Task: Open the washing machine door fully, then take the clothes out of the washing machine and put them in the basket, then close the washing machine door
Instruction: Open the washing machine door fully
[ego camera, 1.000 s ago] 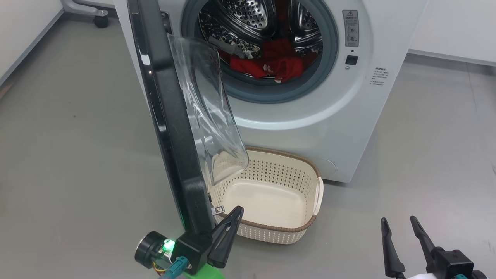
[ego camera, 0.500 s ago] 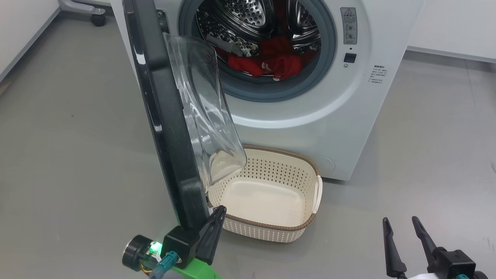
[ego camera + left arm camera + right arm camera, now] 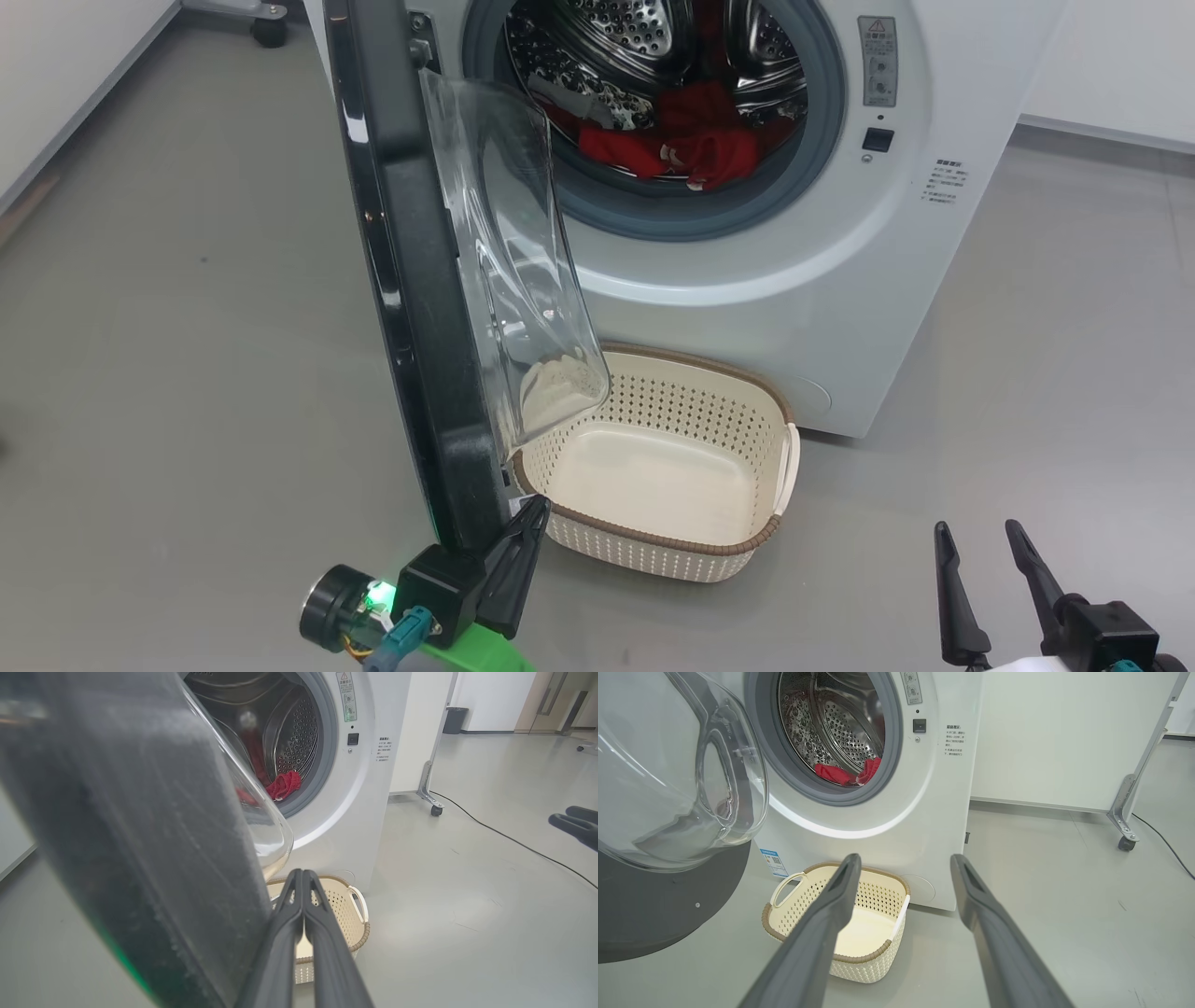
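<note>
The washing machine (image 3: 794, 280) stands with its door (image 3: 411, 280) swung out edge-on toward me, its clear glass bowl (image 3: 513, 252) bulging to the right. Red clothes (image 3: 691, 149) lie in the steel drum, also seen as clothes (image 3: 282, 785) and clothes (image 3: 843, 773). The cream basket (image 3: 644, 541) sits on the floor below the opening, nothing in it. My left gripper (image 3: 534, 511) is shut, its fingers resting against the inner side of the door's free edge by the latch; the left gripper (image 3: 301, 873) holds nothing. My right gripper (image 3: 977, 532) is open and holds nothing at the lower right, and the right gripper (image 3: 906, 861) points to the right of the basket (image 3: 873, 956).
Grey floor lies all around. A wheeled metal stand leg (image 3: 1125, 830) and a black cable (image 3: 514, 842) are to the machine's right, with a dark bin (image 3: 454, 720) further back. Another caster (image 3: 269, 28) stands at the back left by the white wall.
The head view has shifted. Relative to the basket, my shut left gripper and the door's free edge have moved left, the door swinging a little wider. The right gripper has not moved.
</note>
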